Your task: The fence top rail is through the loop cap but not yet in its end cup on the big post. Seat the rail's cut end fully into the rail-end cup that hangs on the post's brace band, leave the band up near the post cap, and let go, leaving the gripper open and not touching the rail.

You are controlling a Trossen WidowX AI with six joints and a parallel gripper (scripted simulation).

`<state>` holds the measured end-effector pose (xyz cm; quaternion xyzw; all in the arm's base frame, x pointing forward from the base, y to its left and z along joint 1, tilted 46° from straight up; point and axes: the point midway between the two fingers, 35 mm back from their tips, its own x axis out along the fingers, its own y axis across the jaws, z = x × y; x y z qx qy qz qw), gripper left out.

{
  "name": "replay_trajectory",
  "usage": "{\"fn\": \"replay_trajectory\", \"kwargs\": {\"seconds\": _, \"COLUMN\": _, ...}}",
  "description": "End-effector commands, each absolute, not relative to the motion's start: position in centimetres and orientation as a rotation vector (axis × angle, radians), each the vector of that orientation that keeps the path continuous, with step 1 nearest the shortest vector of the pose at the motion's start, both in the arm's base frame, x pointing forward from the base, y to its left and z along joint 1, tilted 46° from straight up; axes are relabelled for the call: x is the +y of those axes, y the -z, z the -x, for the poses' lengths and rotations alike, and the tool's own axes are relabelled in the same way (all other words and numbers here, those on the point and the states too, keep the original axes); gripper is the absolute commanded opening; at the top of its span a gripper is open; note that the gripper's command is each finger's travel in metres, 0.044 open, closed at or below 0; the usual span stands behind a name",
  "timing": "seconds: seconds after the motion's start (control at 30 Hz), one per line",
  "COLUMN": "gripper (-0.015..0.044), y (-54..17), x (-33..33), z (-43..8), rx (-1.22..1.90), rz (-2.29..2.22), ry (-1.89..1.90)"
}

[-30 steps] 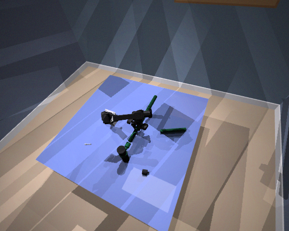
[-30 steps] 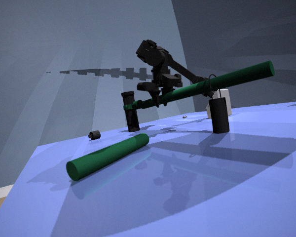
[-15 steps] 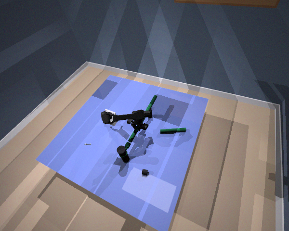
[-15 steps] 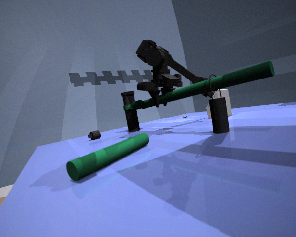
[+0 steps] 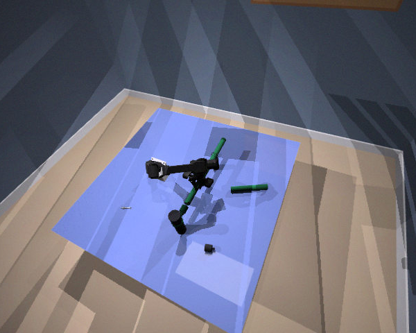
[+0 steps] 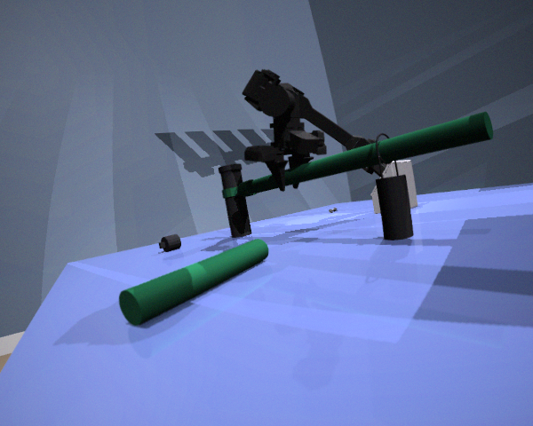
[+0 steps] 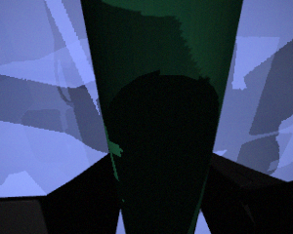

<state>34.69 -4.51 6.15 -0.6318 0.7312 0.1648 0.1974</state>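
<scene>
Clearly, the loop (image 5: 217,158) (image 6: 383,134) encircles the green rail (image 5: 220,146) (image 6: 434,138) (image 7: 161,49).

Pale bands of light are crossing the blue mat (image 5: 129,229) (image 6: 258,375), and dark shadows are lying between them. The walls (image 5: 236,53) (image 6: 175,59) are staying dim. Up close, black shadow is swallowing most of the rail (image 7: 205,29), perhaps the arm's; its edges are looking jagged.

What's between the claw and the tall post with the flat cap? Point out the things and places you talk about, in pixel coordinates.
Just the lower stretch of the green rail (image 5: 191,195) (image 6: 262,184) and the small rail-end cup (image 5: 183,209) (image 6: 245,188) beside the post (image 5: 182,227) (image 6: 237,215); the top and exterior views show it.
</scene>
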Motion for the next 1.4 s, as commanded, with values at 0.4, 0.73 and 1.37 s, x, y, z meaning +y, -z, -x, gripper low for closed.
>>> {"fn": "replay_trajectory", "kwargs": {"seconds": 0.4, "gripper": 0.0, "y": -7.7, "x": -6.1, "z": -34.5, "rx": 2.046, "rz": 1.772, "ry": -0.456}}
{"fn": "replay_trajectory", "kwargs": {"seconds": 0.73, "gripper": 0.0, "y": -7.7, "x": -6.1, "z": -34.5, "rx": 2.046, "rz": 1.772, "ry": -0.456}}
{"fn": "replay_trajectory", "kwargs": {"seconds": 1.37, "gripper": 0.0, "y": -7.7, "x": -6.1, "z": -34.5, "rx": 2.046, "rz": 1.772, "ry": -0.456}}
